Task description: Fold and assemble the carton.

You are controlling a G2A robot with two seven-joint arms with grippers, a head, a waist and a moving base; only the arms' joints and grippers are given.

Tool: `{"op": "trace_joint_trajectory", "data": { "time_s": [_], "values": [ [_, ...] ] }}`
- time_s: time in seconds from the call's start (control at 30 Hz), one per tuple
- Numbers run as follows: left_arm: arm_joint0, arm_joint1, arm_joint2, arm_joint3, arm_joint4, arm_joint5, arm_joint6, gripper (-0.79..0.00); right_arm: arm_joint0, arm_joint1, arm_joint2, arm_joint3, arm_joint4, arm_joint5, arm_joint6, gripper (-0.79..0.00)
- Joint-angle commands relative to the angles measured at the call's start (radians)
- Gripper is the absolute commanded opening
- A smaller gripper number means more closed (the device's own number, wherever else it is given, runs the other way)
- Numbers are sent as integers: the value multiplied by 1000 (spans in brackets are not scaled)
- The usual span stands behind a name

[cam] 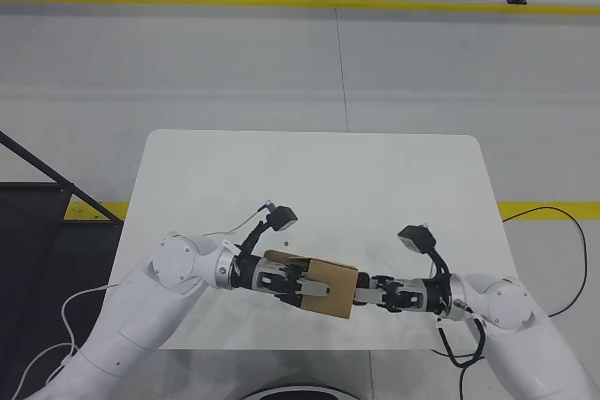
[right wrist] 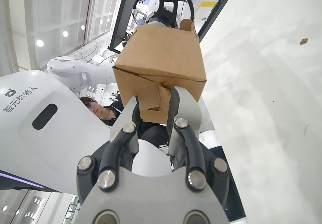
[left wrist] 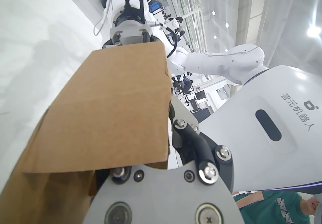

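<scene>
So the carton (cam: 332, 285) sits between the two arms, over the near part of the white table (cam: 310, 180), close to the edge on the robot's side. It lies on its side, long axis running from one arm to the other, a bit skewed to the table edge. It's not resting on the tabletop but hanging well above it.

The left gripper (cam: 313, 288) has the carton's open end. In the left wrist view one white finger (left wrist: 183, 114) lies flat against the outside of the brown wall (left wrist: 113, 109), and the other finger is hidden behind the cardboard. From the top view it looks clamped on that wall.

The right gripper (cam: 366, 292) is at the opposite end. In the right wrist view its two fingers stand apart by a crumpled little flap (right wrist: 151, 98) on the carton's (right wrist: 161, 59) end face, not pinching it (so that claw (right wrist: 154, 104) is part open, not closed on the cardboard). That end is only partly folded in: the panels meet along a ragged seam and the crumpled flap sticks out toward the gripper. At the far end another flap (right wrist: 186, 25) stands up past the box's edge.

There's also a small brown scrap (right wrist: 304, 41) lying on the table, well apart from the carton.
</scene>
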Motion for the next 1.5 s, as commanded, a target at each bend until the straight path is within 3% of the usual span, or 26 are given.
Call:
{"op": "trace_joint_trajectory", "data": {
  "time_s": [0.0, 0.73, 1.47],
  "values": [
    [0, 0, 1, 1, 0, 2, 0, -785, 0, 0, 0, -3, -5, 2, -1, -517],
    [-7, -4, 8, 8, 2, 1, 1, -785, 14, -5, -17, -13, -26, 19, -3, -486],
    [-5, -5, 9, 13, -4, 4, 3, -785, -6, -3, -8, -40, -49, -26, -7, -471]
  ]
}}
